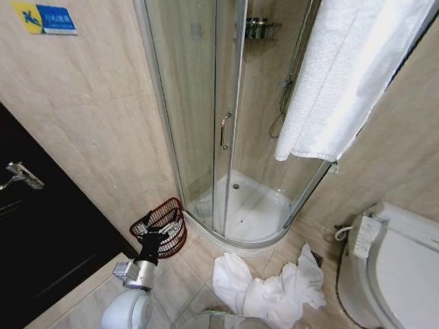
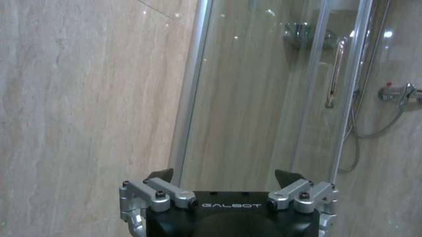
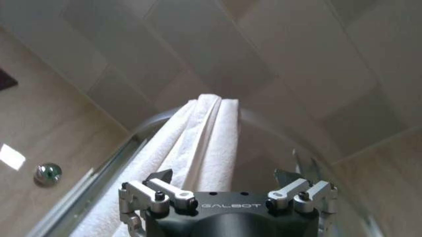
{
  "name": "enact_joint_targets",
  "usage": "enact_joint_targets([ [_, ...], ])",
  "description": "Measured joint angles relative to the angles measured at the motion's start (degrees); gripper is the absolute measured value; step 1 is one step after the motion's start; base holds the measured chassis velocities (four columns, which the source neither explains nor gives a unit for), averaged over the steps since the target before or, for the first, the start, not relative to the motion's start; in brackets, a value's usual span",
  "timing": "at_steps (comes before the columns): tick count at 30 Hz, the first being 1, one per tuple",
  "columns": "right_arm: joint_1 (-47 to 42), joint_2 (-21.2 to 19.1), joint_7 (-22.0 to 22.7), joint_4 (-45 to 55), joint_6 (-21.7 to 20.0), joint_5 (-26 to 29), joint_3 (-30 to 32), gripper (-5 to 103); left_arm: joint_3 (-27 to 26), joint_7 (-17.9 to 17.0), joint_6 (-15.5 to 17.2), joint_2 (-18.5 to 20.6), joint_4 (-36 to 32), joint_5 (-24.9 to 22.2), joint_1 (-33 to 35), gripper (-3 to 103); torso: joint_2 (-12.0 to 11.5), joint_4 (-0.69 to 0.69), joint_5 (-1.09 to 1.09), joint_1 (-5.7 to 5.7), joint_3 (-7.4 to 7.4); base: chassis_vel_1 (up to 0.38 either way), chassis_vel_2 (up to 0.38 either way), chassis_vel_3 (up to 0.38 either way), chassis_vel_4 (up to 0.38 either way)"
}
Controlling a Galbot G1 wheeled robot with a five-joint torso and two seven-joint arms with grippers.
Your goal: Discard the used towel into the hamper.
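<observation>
Up at the shower enclosure's curved top rail, the right gripper has its fingers spread, with nothing pinched between them. The towel starts right at the gap and runs straight away from it as a long folded strip laid over the rail, so its long axis lines up with the gripper's reach. I judge this arm to be the nearer one, and a close on the strip is what the pick-up turns on.

Low down on the robot's left, the left gripper is also spread and empty, facing the tiled wall and the glass shower door. It hangs just beside the hamper, which stands on the floor against the wall, between the dark door and the shower base.

From the head camera, the towel hangs down the outside of the glass, well apart from the hamper and far above it. That view also takes in a crumpled white cloth on the floor tiles. The right wrist camera gives the fold lines on the rail.
</observation>
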Motion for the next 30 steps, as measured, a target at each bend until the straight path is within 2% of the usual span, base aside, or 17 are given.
enact_joint_targets([
  [8, 17.1, 4.0, 2.6, -2.6, -5.2, 6.0, -14.1, 100, 0.0, 0.0, 0.0, 0.0, 0.0, 0.0, 0.0, 100, 0.0, 0.01, -0.02, 0.00, 0.00, 0.000, 0.000, 0.000, 0.000],
  [12, 21.6, 5.2, 3.7, -4.4, -6.4, 6.1, -17.2, 100, 0.0, 0.0, 0.0, 0.0, 0.0, 0.0, 0.0, 100, 0.0, 0.02, -0.03, 0.00, 0.00, 0.000, 0.000, 0.000, 0.000],
  [14, 25.9, 6.8, 5.5, -5.9, -8.3, 5.9, -20.5, 100, 0.0, 0.0, 0.0, 0.0, 0.0, 0.0, 0.0, 100, 0.0, 0.00, -0.02, 0.00, 0.00, 0.000, 0.000, 0.000, 0.000],
  [17, 33.1, 9.8, 8.1, -9.6, -10.4, 3.0, -27.1, 100, 0.0, 0.0, 0.0, 0.0, 0.0, 0.0, 0.0, 100, 0.0, 0.00, -0.01, 0.00, 0.00, 0.000, 0.000, 0.000, 0.000],
  [20, 36.4, 11.8, 8.7, -11.6, -11.5, 1.8, -30.5, 100, 0.0, 0.0, 0.0, 0.0, 0.0, 0.0, 0.0, 100, 0.0, 0.01, -0.01, 0.00, 0.00, 0.000, 0.000, 0.000, 0.000],
  [21, 39.1, 13.7, 9.6, -13.2, -12.7, 1.0, -33.0, 100, 0.0, 0.0, 0.0, 0.0, 0.0, 0.0, 0.0, 100, 0.0, 0.03, -0.01, 0.00, 0.00, 0.000, 0.000, 0.000, 0.000],
  [25, 42.2, 16.7, 12.0, -15.2, -15.1, -2.6, -35.7, 100, 0.0, 0.0, 0.0, 0.0, 0.0, 0.0, 0.0, 100, 0.0, 0.03, -0.03, 0.00, 0.00, 0.000, 0.000, 0.000, 0.000],
  [27, 44.9, 19.0, 15.9, -16.9, -18.0, -10.4, -37.7, 100, 0.0, 0.0, 0.0, 0.0, 0.0, 0.0, 0.0, 100, 0.0, 0.02, -0.02, 0.00, 0.00, 0.000, 0.000, 0.000, 0.000],
  [28, 44.9, 19.0, 15.9, -16.9, -18.0, -10.4, -37.7, 100, 0.0, 0.0, 0.0, 0.0, 0.0, 0.0, 0.0, 100, 0.0, 0.02, -0.02, 0.00, 0.00, 0.000, 0.000, 0.000, 0.000],
  [30, 46.5, 20.2, 18.1, -18.0, -20.4, -16.2, -38.8, 100, 0.0, 0.0, 0.0, 0.0, 0.0, 0.0, 0.0, 100, 0.0, 0.00, -0.01, 0.00, 0.00, 0.000, 0.000, 0.000, 0.000],
])
